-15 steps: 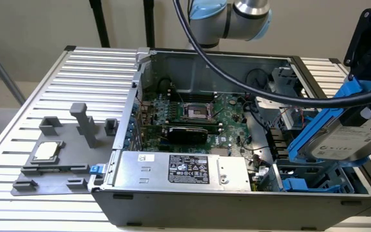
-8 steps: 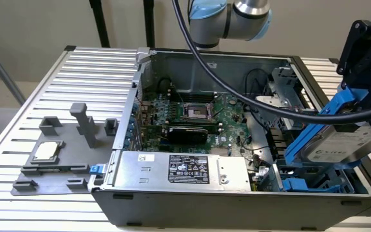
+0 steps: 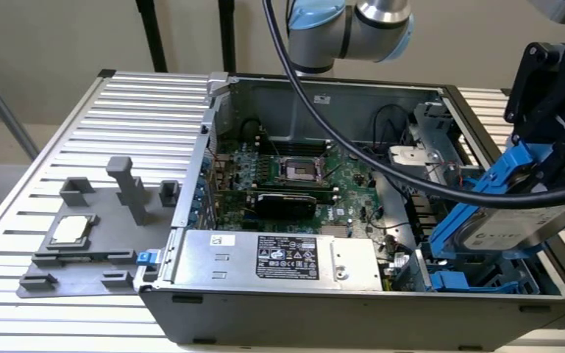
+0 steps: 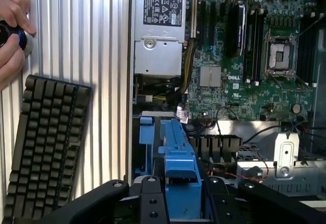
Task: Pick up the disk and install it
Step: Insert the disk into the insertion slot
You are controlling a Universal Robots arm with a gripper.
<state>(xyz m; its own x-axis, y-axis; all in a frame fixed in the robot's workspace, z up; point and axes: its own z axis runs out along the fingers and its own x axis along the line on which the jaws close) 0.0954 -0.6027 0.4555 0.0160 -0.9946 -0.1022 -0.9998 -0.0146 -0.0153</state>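
The disk (image 3: 513, 224), a silver-grey drive with a white label in a bright blue carrier, hangs tilted over the drive bay at the front corner of the open computer case (image 3: 361, 316), on the exterior view's right. My gripper (image 3: 547, 173) is shut on its upper end, black fingers clamping the blue frame. In the wrist view the carrier's blue edge (image 4: 178, 158) sticks out between the fingers (image 4: 147, 198) of the gripper (image 4: 181, 206), above the bay.
A blue plastic cage (image 3: 469, 281) sits in the bay under the disk. Inside the case are the motherboard (image 3: 293, 176) and power supply (image 3: 282, 257). A grey fixture (image 3: 86, 243) holds a small chip. A keyboard (image 4: 46, 142) and a person's hands (image 4: 12, 30) lie beside the case.
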